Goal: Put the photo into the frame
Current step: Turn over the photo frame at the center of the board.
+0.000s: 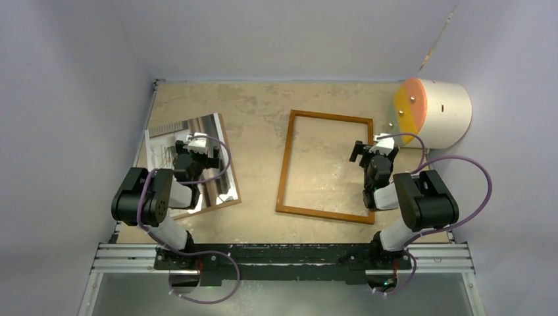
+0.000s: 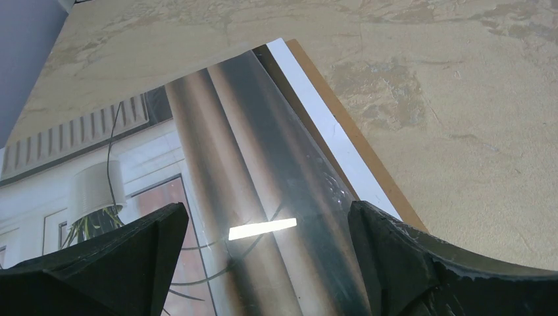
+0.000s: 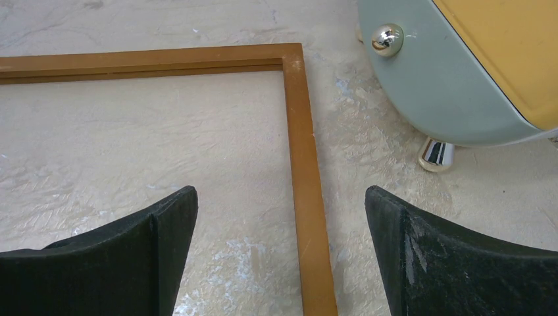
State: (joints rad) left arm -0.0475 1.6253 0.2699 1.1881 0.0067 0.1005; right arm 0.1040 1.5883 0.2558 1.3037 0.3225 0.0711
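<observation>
Left gripper (image 2: pixel 266 224) and right gripper (image 3: pixel 279 217) both gape empty. The photo (image 1: pixel 163 141) at nine o'clock looks light, floppy, slick; I'd pinch its three o'clock edge.

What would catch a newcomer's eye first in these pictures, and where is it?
First the empty orange-brown frame, lying flat in the middle, with the open right gripper over its right rail. On the left lies the photo of a plant by a window, the open left gripper above it. At the far right, a cream drum with an orange, yellow and green face lies on its side.
</observation>
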